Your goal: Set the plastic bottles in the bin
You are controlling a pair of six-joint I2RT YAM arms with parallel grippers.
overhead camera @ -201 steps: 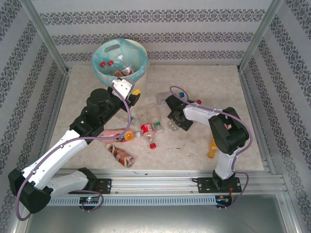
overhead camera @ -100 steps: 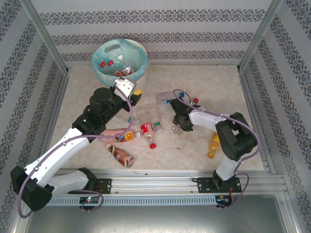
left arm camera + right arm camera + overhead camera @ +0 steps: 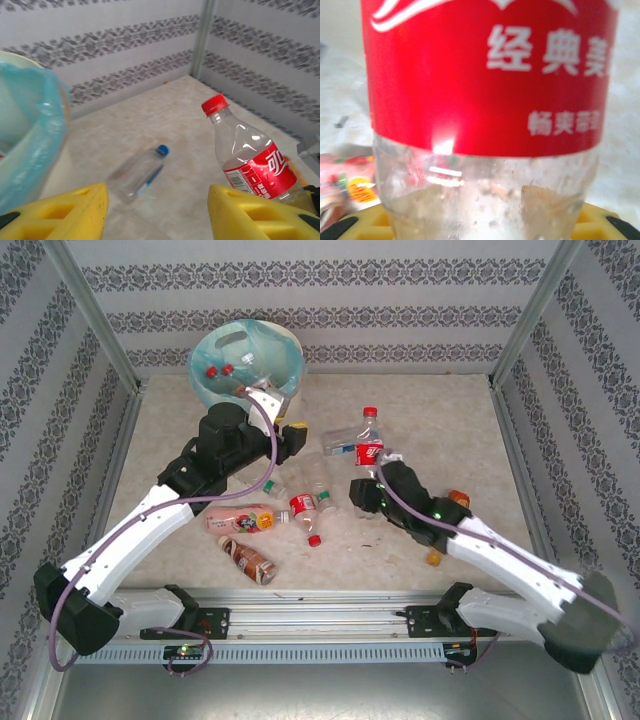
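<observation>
One red-label bottle [image 3: 368,447] is held upright mid-table by right gripper [image 3: 371,478], clamped at its base, well apart from bin [image 3: 292,348]; left gripper [image 3: 157,207] is seen part-open, empty. Slip risked w/ low grip.

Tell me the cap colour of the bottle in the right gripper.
Red cap on the red-labelled bottle; shows best in the left wrist view.

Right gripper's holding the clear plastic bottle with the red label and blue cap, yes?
No, its cap is red, not blue; the left wrist view shows it. The right gripper does hold that clear plastic bottle with the red label.
</observation>
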